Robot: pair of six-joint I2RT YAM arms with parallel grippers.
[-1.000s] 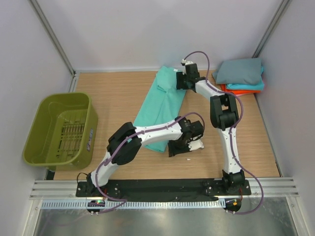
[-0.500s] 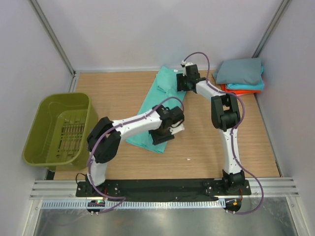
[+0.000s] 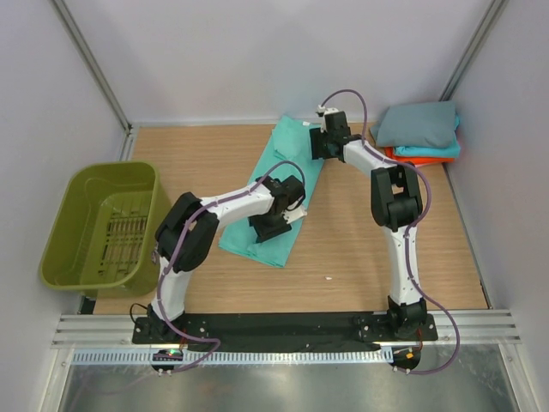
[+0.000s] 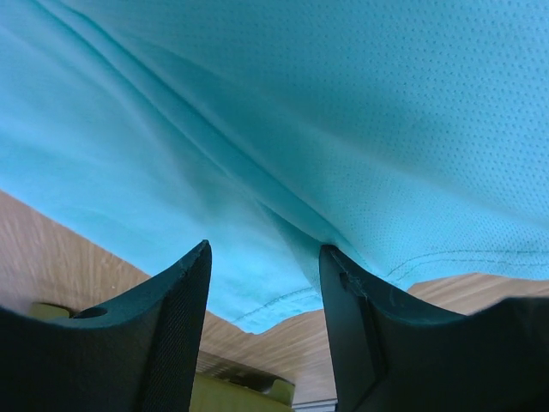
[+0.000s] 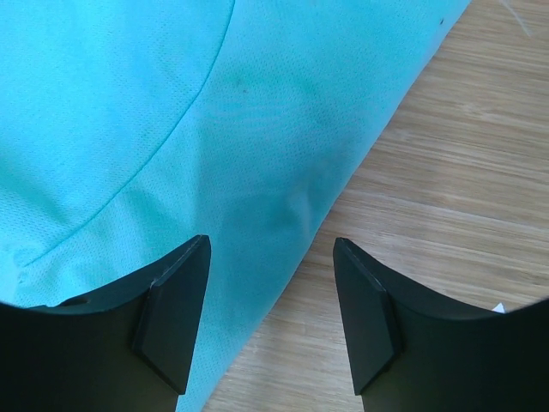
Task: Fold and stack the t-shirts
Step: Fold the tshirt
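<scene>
Pale wooden tabletop [image 3: 360, 257] fills a white-walled booth, with a black mounting strip [image 3: 283, 324] for both arm bases at the near edge. Just beyond it a tiny white speck [image 3: 328, 278] lies alone on the bare wood. Further in, the mint green t-shirt [image 3: 257, 236] lies as a long folded band running diagonally from the middle of the table toward the far wall. The left gripper [image 3: 273, 223] is over the near end of this band; in the left wrist view its two dark fingers [image 4: 171, 326] stand apart with nothing pinched between them, the shirt's hemmed edge and a soft crease visible past them, so it is released. To the left, well apart from the shirt, an olive-green basket [image 3: 103, 223] sits at the table's edge. Further back, the right gripper [image 3: 319, 142] is over the band's far end beside its right edge; the right wrist view shows its fingers [image 5: 171, 318] spread above the cloth and the wood next to it, holding nothing. In the far right corner, well apart from the mint shirt, sits a stack of folded shirts: a slate grey t-shirt [image 3: 419, 124] on top, a cyan t-shirt [image 3: 433, 151] beneath it, and an orange-red t-shirt [image 3: 403, 157] at the bottom.
</scene>
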